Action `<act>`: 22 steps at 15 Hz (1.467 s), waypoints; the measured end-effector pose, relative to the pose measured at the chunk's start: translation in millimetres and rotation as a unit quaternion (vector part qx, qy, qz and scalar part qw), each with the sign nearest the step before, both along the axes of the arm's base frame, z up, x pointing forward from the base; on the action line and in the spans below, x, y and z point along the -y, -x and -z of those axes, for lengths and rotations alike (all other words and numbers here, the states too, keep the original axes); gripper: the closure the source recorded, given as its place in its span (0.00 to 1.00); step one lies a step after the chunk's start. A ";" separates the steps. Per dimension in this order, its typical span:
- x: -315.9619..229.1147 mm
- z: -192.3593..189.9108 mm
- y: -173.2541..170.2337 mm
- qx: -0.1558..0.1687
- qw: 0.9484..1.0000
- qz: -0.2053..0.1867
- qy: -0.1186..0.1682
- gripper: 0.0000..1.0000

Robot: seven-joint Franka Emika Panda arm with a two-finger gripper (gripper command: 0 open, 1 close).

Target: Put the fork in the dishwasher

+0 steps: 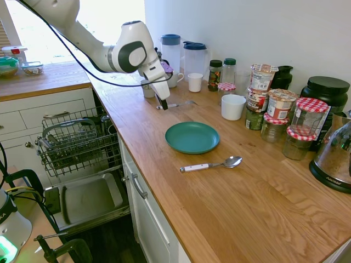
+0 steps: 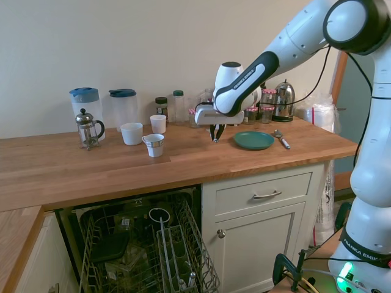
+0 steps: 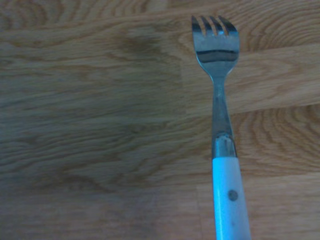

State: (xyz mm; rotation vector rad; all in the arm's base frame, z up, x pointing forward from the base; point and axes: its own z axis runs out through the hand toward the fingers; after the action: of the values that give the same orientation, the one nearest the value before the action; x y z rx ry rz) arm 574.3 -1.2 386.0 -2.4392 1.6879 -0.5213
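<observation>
One slim white-handled metal fork [image 1: 176, 104] lies on the wooden counter [image 1: 230, 208], the black gripper [image 1: 163, 103] down at its handle end; whether it has closed, I cannot tell. Grip mid-handle, lift level, then swing to the open dishwasher's wire rack [image 1: 77, 143].

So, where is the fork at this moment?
First exterior view: the fork is on the wooden counter, at the gripper, behind the teal plate.

1. "FRANKA EMIK…" runs in dark letters around the white arm base [image 2: 366, 246], low and well away from the gripper; its end curves out of sight.
2. Print on the yoghurt tubs [image 1: 262, 76] is too small to read.
</observation>
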 end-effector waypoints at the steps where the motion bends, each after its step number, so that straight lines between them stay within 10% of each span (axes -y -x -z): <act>1: -1.1 -13.1 8.2 -0.004 1.000 -0.008 0.001 1.00; 8: -82.5 -76.3 106.4 -0.096 0.987 -0.119 -0.037 1.00; 12: -110.6 -73.4 150.1 -0.181 0.963 -0.180 -0.089 1.00; 17: -139.1 -65.8 168.2 -0.230 0.948 -0.189 -0.117 1.00; 22: -219.1 -53.5 216.0 -0.307 0.913 -0.232 -0.133 1.00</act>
State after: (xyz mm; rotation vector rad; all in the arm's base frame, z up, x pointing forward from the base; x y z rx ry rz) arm 358.3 217.8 439.5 -2.8042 1.1265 0.5523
